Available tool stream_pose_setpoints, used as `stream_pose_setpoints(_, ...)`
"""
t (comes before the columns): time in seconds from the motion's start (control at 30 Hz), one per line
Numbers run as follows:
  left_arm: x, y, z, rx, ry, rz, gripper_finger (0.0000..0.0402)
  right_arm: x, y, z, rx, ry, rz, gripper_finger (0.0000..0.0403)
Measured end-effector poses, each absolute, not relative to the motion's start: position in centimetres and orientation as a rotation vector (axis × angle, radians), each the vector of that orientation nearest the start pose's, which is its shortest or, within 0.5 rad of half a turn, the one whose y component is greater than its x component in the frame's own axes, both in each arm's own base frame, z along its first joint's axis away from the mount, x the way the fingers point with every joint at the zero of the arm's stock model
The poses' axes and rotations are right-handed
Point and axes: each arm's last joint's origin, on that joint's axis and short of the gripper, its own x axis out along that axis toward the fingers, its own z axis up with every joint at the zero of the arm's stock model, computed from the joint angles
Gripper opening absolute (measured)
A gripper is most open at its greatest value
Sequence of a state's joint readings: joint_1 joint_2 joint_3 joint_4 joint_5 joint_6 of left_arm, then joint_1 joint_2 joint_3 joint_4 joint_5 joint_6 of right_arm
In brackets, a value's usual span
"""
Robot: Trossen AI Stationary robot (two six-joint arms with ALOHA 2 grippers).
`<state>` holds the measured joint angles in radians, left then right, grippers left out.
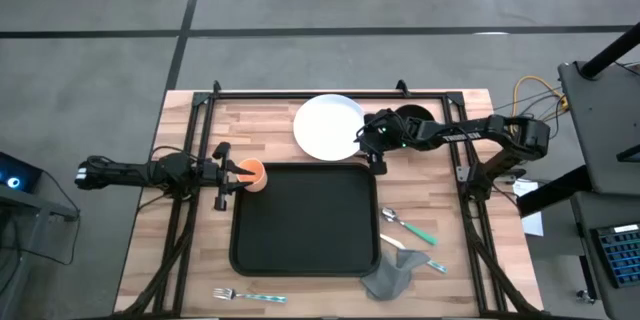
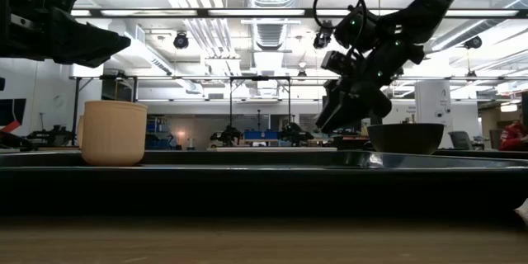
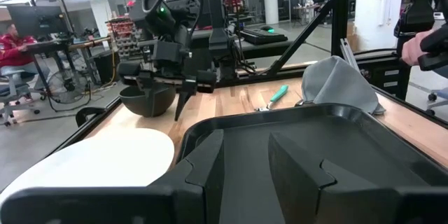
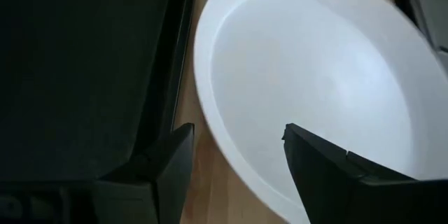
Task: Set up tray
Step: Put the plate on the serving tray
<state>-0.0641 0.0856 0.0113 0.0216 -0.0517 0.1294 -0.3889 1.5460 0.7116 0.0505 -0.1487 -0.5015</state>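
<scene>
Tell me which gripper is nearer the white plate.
The right. The right gripper hangs open over the white plate at its edge nearest the tray. The left gripper is well off, at the orange cup by the tray's far-left corner.

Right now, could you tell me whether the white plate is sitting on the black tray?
No, in the high view the white plate lies on the wooden table just beyond the tray.
</scene>
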Motion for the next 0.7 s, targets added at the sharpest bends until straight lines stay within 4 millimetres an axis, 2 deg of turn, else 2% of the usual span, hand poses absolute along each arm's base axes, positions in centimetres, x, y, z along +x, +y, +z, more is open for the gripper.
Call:
stream_pose_setpoints(0.23,10.2,-0.5,16.3,0.132,0.052,-0.016,0.0093,27.4,-10.7,14.2,-0.274,0.868,-0.064,0.0206)
stream_pose_setpoints(0.7,10.2,-0.5,16.3,0.132,0.052,-0.016,0.0093,28.3,-10.9,13.1,-0.277,0.929,-0.076,0.0206)
